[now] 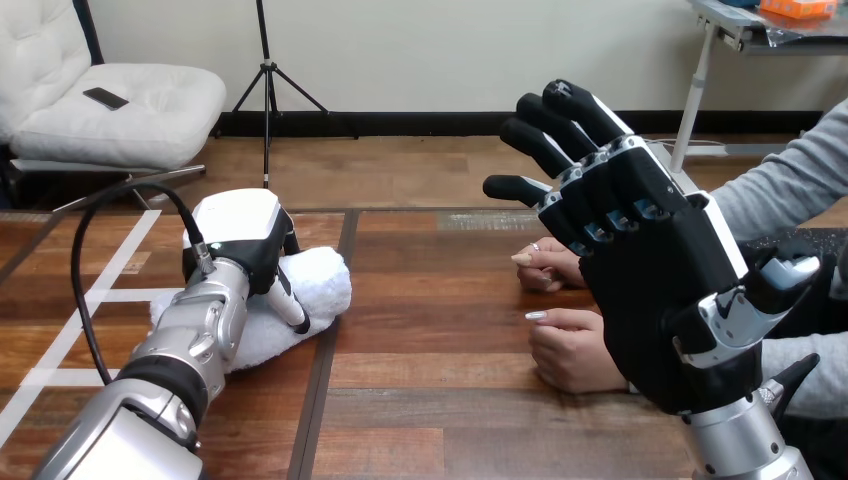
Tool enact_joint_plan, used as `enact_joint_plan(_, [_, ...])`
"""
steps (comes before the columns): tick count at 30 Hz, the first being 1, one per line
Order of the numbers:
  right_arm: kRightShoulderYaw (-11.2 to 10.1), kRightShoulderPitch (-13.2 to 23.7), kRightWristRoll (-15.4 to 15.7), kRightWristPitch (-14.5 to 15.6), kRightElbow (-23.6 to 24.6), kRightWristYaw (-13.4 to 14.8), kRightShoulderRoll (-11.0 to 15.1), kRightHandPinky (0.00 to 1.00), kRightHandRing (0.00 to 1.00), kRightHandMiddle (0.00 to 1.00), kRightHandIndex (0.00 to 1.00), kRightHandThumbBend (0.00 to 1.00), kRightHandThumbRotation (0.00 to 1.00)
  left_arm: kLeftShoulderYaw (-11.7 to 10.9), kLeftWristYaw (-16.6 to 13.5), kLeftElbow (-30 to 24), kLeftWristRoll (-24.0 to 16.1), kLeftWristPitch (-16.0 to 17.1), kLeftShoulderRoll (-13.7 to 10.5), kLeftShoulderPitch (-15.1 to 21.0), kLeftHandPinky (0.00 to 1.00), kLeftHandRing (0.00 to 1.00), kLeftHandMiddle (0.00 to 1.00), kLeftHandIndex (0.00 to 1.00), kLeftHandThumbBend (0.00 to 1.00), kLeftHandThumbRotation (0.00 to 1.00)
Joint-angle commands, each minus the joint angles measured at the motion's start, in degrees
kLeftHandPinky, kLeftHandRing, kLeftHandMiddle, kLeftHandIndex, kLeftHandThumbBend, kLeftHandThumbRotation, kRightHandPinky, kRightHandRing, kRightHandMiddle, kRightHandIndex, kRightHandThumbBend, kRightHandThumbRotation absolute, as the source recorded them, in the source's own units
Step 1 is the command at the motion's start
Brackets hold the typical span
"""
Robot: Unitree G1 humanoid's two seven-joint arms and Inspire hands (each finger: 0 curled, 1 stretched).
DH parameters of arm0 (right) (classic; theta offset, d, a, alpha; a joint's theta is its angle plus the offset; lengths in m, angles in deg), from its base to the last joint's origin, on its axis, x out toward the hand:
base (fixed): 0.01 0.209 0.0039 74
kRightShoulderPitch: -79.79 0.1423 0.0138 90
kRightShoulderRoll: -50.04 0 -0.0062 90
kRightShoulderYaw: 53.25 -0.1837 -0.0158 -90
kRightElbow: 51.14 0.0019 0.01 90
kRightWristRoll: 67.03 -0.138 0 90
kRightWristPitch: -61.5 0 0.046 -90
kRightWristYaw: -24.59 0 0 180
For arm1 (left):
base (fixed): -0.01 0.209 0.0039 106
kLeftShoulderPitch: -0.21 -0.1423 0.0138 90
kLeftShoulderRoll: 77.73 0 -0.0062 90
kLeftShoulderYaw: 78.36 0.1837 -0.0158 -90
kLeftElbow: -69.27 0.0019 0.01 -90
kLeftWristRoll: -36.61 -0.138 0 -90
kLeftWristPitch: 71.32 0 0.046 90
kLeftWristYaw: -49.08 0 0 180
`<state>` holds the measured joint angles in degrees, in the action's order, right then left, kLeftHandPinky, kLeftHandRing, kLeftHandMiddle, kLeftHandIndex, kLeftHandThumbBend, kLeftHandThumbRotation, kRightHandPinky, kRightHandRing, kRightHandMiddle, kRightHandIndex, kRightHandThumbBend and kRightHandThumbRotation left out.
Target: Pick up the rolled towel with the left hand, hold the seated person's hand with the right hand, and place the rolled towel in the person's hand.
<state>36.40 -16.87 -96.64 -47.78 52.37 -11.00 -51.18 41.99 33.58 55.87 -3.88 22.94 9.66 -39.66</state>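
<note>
A white rolled towel [300, 305] lies on the wooden table at the left. My left hand [245, 245] sits on top of it with its fingers curled down round the roll. My right hand [650, 250] is raised at the right, palm toward the camera, fingers straight and spread, holding nothing. Behind and below it both of the person's hands rest on the table, apart from mine: one hand [572, 350] nearer, the other hand [548, 265] farther back. My right hand hides part of both.
The person's grey sleeve [790, 190] comes in from the right edge. A dark seam [325, 340] runs down the table between the towel and the person's hands, with bare wood around it.
</note>
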Motion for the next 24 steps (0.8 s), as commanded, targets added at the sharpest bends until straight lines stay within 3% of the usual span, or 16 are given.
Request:
enact_joint_plan(1, [-0.4, 2.4, -1.2, 0.0, 2.2, 0.2, 0.2, 0.78, 0.91, 0.90, 0.87, 1.00, 1.00, -0.2, -0.3, -0.1, 0.1, 0.9, -0.4, 1.1, 0.33, 0.40, 0.46, 0.46, 0.81, 0.00])
enact_joint_plan(13, [-0.6, 2.7, -0.7, -0.3, 1.2, 0.1, 0.2, 0.79, 0.90, 0.90, 0.87, 1.00, 1.00, -1.5, -1.7, -0.5, 1.4, 2.5, -0.5, 0.8, 0.34, 0.40, 0.46, 0.45, 0.82, 0.00])
enact_joint_plan(24, [-1.1, 4.2, 0.7, -2.2, -3.0, -0.5, -0.3, 0.82, 0.92, 0.91, 0.89, 0.98, 1.00, -6.8, -5.0, -2.2, 7.1, 7.4, -0.3, -0.3, 0.33, 0.39, 0.45, 0.44, 0.82, 0.00])
